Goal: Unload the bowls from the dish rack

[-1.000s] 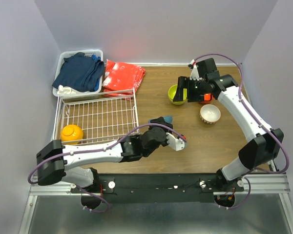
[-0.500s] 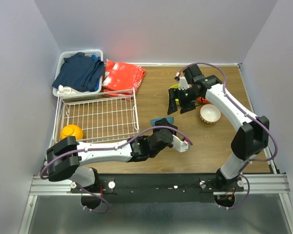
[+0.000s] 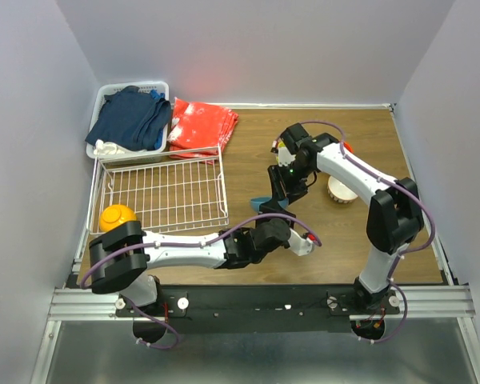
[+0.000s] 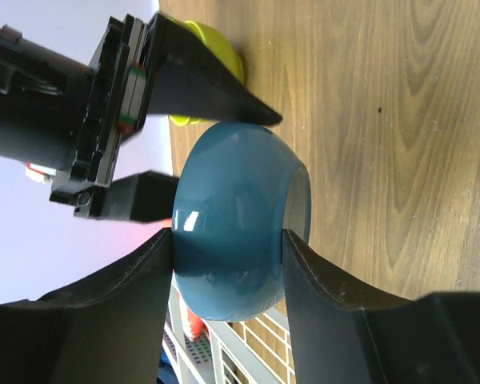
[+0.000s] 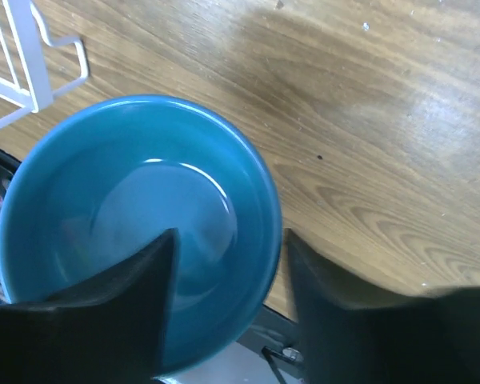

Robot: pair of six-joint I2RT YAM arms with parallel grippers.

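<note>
Right arm swung across from the far bowls, left arm lowered its load a little; both now meet at the blue bowl [image 3: 261, 202].

Item: blue bowl, glossy, plain, empty, tipped on its side above the table [image 3: 248, 136], just right of the dish rack [image 3: 222, 182] and clear of it. You have the left gripper [image 4: 228, 238] clamped across its outer wall. The right gripper [image 5: 229, 238] straddles the rim, one finger inside and one outside, narrowing but with a gap showing, so nothing is pinched there yet. Reading: a hand-over in mid-air, with the receiving side not yet secured; hold your left grip until it is. Remaining in the rack: yellow-orange bowl [image 3: 118, 217], near left corner. Already on the table: white ribbed bowl [image 3: 342, 190] and lime green bowl [image 4: 214, 46].
</note>
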